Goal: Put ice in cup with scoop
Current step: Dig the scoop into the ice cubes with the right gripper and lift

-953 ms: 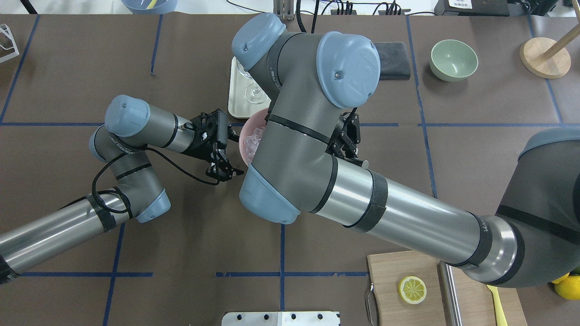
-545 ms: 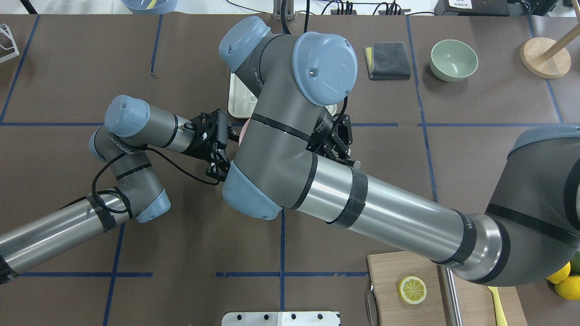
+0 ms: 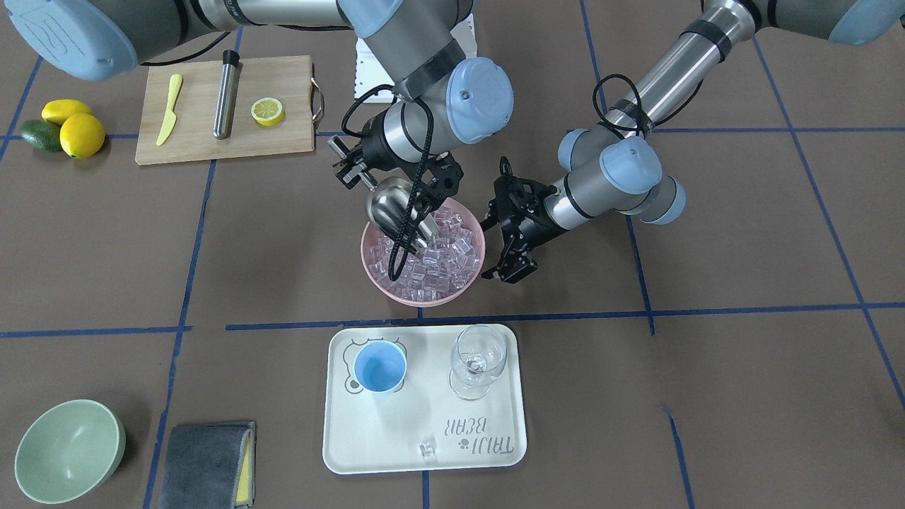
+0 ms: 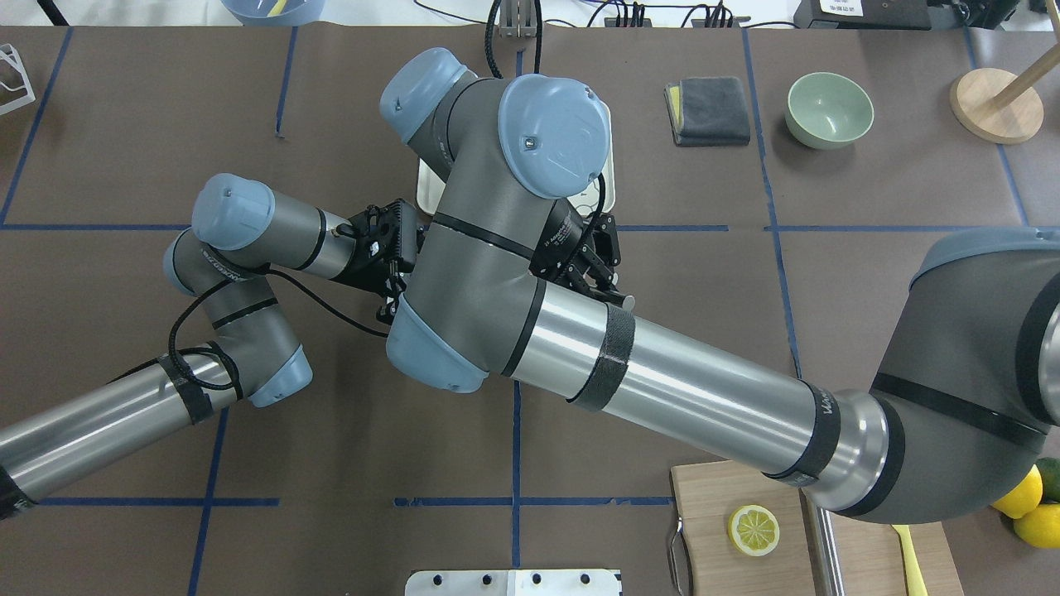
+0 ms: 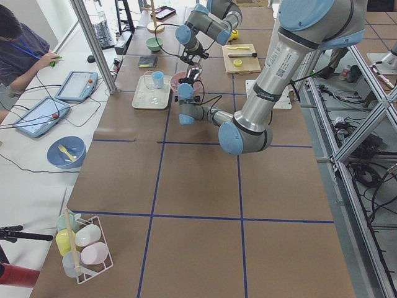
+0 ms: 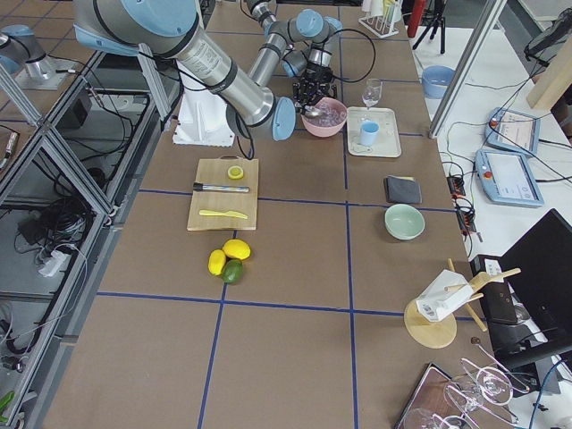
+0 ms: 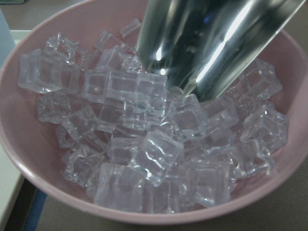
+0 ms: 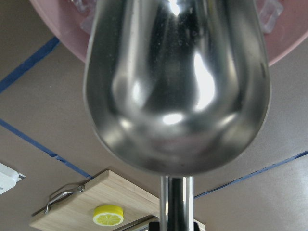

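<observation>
The steel scoop [image 3: 392,205] is tilted mouth-down, its front edge in the ice [image 3: 431,265] in a pink bowl [image 3: 372,272]. My right gripper [image 3: 351,167] is shut on the scoop's handle at the bowl's far rim. In the left wrist view the scoop [image 7: 211,43] rests on the cubes [image 7: 144,144]. In the right wrist view the scoop's [image 8: 178,82] back fills the frame. My left gripper [image 3: 508,272] is open and empty beside the bowl, not touching it. The light-blue cup [image 3: 380,367] stands empty on a white tray [image 3: 424,459], beside a wine glass [image 3: 479,360].
A cutting board [image 3: 283,145] holds a lemon half [image 3: 267,111], a yellow knife and a steel cylinder [image 3: 227,92]. Lemons and an avocado [image 3: 60,127] lie beside it. A green bowl [image 3: 67,451] and a grey cloth [image 3: 205,463] are near the front edge.
My right arm has swung left in the overhead view and now covers the pink bowl, bringing the scoop over the ice. My left arm has not moved.
</observation>
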### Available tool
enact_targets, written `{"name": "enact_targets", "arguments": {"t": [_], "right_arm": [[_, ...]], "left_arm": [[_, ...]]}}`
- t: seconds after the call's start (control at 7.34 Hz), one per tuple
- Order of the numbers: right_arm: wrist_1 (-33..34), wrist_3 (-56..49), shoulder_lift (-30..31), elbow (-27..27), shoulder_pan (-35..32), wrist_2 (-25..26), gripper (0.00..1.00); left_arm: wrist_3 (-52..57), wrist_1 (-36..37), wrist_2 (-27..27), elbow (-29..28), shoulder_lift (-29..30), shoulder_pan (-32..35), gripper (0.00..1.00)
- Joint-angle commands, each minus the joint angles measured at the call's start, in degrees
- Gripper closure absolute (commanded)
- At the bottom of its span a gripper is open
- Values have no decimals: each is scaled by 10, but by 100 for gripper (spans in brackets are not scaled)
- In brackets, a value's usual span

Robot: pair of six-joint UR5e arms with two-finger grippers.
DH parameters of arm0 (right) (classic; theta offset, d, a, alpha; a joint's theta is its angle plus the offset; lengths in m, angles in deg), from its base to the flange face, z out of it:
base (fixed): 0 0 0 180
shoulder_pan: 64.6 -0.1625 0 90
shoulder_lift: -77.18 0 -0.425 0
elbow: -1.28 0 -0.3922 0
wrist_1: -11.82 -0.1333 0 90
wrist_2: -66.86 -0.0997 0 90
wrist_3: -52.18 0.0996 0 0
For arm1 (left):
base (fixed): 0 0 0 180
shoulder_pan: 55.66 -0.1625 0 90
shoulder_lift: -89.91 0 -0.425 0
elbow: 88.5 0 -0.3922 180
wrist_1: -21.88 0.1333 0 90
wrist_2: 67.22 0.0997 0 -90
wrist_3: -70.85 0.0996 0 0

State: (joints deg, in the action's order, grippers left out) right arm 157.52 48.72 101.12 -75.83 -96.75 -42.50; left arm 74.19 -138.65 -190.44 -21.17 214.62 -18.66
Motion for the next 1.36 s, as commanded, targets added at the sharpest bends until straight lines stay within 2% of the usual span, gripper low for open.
{"name": "enact_targets", "arguments": {"t": [0.0,0.41,1.09,1.23], "right_arm": [[-27,3,2,7,2,-1,100],[-101,26,20,20,12,8,100],[-186,49,53,7,11,8,100],[-211,55,90,-33,11,8,100]], "left_arm": [[0,-1,0,0,0,0,1],[0,-1,0,0,0,0,1],[0,0,0,0,0,0,1],[0,0,0,0,0,0,1]]}}
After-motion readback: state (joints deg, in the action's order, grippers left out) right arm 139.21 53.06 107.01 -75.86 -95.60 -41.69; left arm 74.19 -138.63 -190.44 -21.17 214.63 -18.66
